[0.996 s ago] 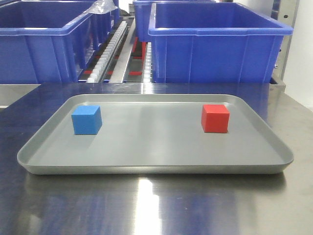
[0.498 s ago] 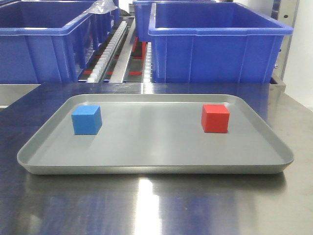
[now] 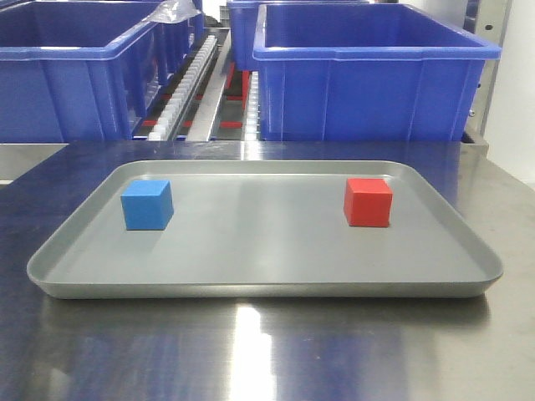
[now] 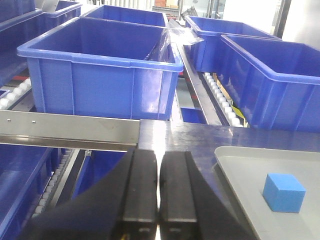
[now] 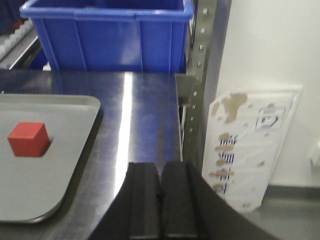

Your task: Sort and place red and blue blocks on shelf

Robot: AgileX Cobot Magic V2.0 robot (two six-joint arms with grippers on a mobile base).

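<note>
**Both claws shut, a block waiting inboard of each**

Nearest in, the left claw is closed on nothing, its fingers pressed together with only a bright seam between them. It hangs off the tray's left edge. Same story on the other side: the right claw is shut and empty, poised over bare tabletop past the tray's right edge, close to a perforated metal upright.

Out onto the grey tray now, and neither block has been touched. The blue block sits flat near the left end. From the left wrist it lies ahead and off to the right, one corner turned towards the camera. The red block sits flat near the right end. From the right wrist it shows ahead and to the left. The two are well apart, with open tray between them.

So here's the call: left arm is nearer blue, right arm is nearer red, and each has to swing inward over the rim. These are cubes, so there's no long axis to favour. The claw only needs to square up to a pair of faces, and it must spread first.

At the back, the big blue bins stand on roller tracks. Which shelf spot takes the blocks, I can't tell from here.
</note>
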